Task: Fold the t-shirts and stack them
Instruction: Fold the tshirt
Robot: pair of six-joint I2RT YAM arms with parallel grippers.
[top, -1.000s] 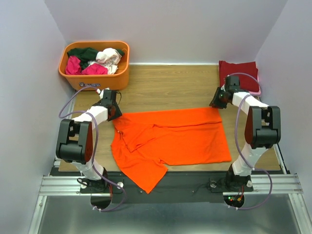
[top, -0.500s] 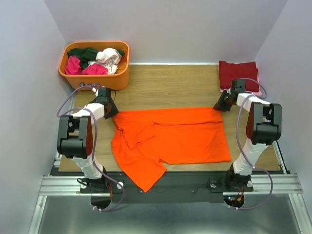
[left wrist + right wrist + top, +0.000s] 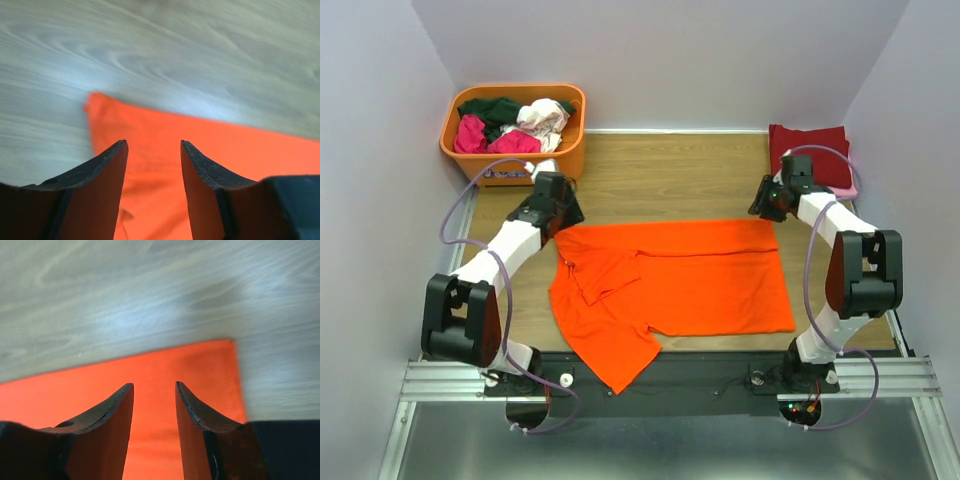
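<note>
A bright orange t-shirt (image 3: pixel 670 280) lies partly folded on the wooden table, one sleeve hanging toward the near edge. My left gripper (image 3: pixel 563 215) is open and empty, just above the shirt's far left corner (image 3: pixel 95 102). My right gripper (image 3: pixel 763 208) is open and empty, above the shirt's far right corner (image 3: pixel 227 347). A folded dark red t-shirt (image 3: pixel 810 150) lies at the back right, with a pink edge under it. Several crumpled t-shirts, dark green, magenta and whitish-pink (image 3: pixel 545 118), fill the tub.
A rigid orange plastic tub (image 3: pixel 520 160) stands at the back left corner. Grey walls close in the table on three sides. Bare wood (image 3: pixel 660 180) lies between the tub and the dark red shirt.
The left gripper has lifted off the orange shirt's far left corner and drawn back a little toward the rear. The left arm has risen. The shirt lies flat where it was.
</note>
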